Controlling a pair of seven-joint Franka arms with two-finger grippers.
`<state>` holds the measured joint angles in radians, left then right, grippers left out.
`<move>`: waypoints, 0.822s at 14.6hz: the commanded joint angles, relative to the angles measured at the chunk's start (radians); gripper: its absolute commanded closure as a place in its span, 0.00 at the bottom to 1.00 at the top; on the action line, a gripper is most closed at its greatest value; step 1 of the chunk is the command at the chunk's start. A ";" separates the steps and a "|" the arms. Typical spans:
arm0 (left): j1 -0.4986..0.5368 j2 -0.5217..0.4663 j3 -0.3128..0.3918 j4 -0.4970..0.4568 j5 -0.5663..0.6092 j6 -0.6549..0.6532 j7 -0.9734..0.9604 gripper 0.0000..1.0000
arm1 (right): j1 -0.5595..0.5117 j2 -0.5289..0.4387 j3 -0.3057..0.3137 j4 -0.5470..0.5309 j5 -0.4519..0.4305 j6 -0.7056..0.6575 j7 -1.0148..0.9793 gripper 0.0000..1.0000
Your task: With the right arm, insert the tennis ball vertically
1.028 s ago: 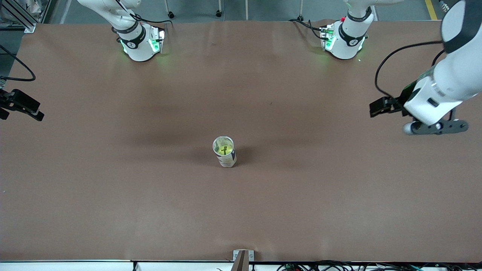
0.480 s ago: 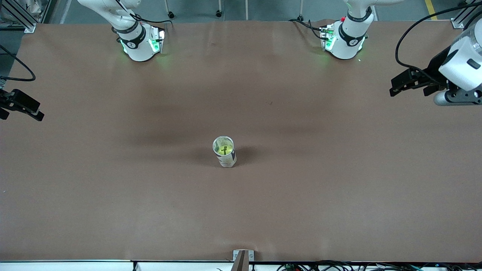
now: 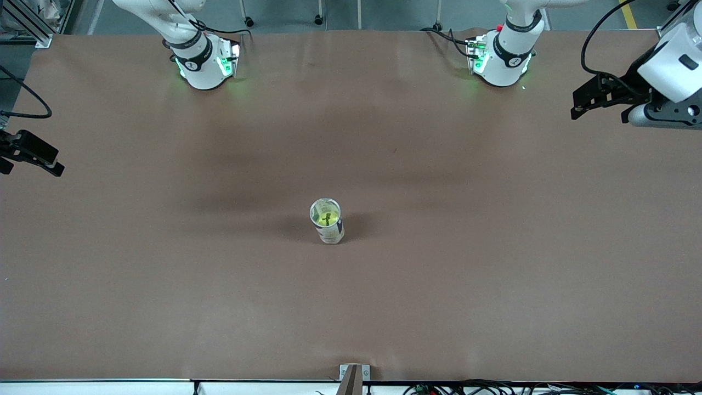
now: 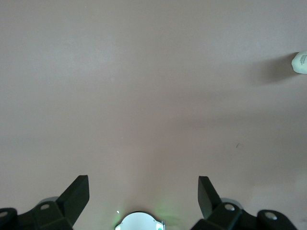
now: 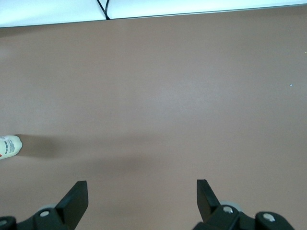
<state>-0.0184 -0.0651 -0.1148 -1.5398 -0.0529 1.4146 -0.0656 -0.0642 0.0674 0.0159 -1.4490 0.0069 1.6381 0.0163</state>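
A right gripper hangs over the edge of a brown table at the right arm's end, its black fingers spread apart and holding nothing; only its tip shows from the high camera. In its own wrist view the right gripper looks down on bare tabletop, both fingers parted wide, with the can just showing at the rim of the picture.

The right arm rises from its green-lit base along the edge of the table farthest from the front camera.

Near the middle of the table stands an upright, open-topped can, pale-labelled and clear at the mouth. The tennis ball, yellow-green with dark lettering, sits inside it, visible through the open top. The can stands alone, well apart from both grippers, and casts a soft shadow toward the left arm's end of the table.

The left arm has its base on that same table edge, also glowing green.

The left gripper is raised over the table at the left arm's end, its fingers likewise spread and empty, a black cable looping above it. In its wrist view the left gripper shows both fingers wide apart above plain brown surface, the can a small pale shape at the picture's edge.
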 commanded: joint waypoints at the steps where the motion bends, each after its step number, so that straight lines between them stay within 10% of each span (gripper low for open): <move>1: 0.015 -0.082 0.001 -0.075 0.013 0.038 0.017 0.00 | -0.006 0.009 0.007 0.016 0.002 -0.003 -0.001 0.00; 12: 0.014 -0.108 -0.005 -0.111 0.062 0.072 -0.036 0.00 | 0.001 0.008 0.009 0.013 0.004 -0.015 0.005 0.00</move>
<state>-0.0031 -0.1468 -0.1142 -1.6269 -0.0142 1.4728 -0.0848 -0.0610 0.0700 0.0205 -1.4490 0.0080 1.6336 0.0164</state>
